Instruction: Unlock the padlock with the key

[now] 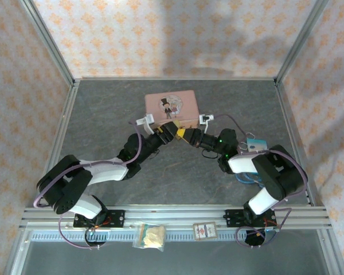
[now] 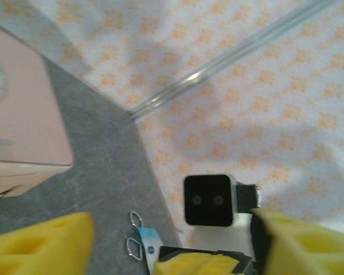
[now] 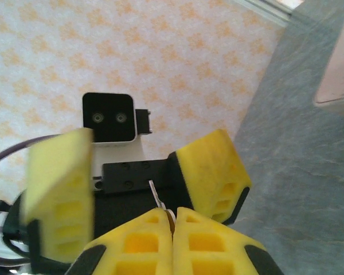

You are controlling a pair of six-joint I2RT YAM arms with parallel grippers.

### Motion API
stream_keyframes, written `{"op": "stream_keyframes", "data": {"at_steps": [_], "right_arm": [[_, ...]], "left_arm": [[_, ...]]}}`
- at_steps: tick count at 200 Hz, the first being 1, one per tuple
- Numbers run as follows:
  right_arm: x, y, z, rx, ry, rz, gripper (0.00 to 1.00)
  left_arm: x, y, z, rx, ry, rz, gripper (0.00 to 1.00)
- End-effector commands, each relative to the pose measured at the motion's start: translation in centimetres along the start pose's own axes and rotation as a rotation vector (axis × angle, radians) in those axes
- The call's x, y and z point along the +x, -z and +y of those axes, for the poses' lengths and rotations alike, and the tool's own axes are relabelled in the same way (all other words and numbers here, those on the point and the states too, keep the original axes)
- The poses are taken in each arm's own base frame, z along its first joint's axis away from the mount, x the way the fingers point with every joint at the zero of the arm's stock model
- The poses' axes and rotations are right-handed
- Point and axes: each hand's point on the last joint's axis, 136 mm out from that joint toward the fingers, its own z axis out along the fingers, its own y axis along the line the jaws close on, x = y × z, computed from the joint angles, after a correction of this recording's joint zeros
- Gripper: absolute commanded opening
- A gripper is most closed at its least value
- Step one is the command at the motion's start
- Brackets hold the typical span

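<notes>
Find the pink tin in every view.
Top external: tin at the centre, a little above the middle.
Left wrist: tin at the left edge, cut off by the frame.
Right wrist: tin is a sliver at the upper right edge.
Shared landmark: the grey table meeting the orange-patterned wall.

1. The table (image 1: 103, 114) is grey and looks like stone. It is dull and blotchy.
2. The walls (image 1: 160, 34) look like paper with an orange pattern, not shiny.
3. The frame rails (image 1: 178, 215) are silver metal with long grooves.
4. The pink tin (image 1: 183, 100) has a smooth top.
5. The right gripper (image 3: 173, 223) has dull yellow plastic fingers (image 3: 140, 243) with square holes.
6. The key (image 3: 156, 197) is thin, shiny silver metal.
7. The left arm (image 1: 106, 172) has a smooth, white plastic shell.
8. The bag (image 1: 150, 236) is clear, crinkly plastic.
</notes>
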Motion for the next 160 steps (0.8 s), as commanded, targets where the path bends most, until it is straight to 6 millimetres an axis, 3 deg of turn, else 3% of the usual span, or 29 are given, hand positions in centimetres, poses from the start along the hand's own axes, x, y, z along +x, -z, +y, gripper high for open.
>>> {"op": "stream_keyframes", "data": {"at_steps": [1, 21, 52, 116, 160], "right_arm": [[-0.3, 0.5, -0.2, 0.088, 0.155, 0.002, 0.0], [-0.4, 1.0, -1.5, 0.231, 0.26, 0.024, 0.0], [-1.1, 2.2, -2.7, 0.383, 0.381, 0.028, 0.0], [-2.9, 5.3, -7.1, 0.7, 0.386, -0.046, 0.0], [-2.5, 6.2, -7.1, 0.701, 0.369, -0.064, 0.0]], "left_arm": [[-2.7, 1.8, 3.4, -0.118, 0.064, -0.102, 0.78], [-2.3, 2.8, 6.3, -0.189, 0.101, -0.085, 0.77], [0.5, 2.4, 9.5, -0.272, 0.155, 0.01, 0.73], [6.2, -2.3, 12.4, -0.386, 0.152, 0.123, 0.68], [6.9, -3.4, 15.0, -0.501, 0.087, 0.098, 0.62]]}}
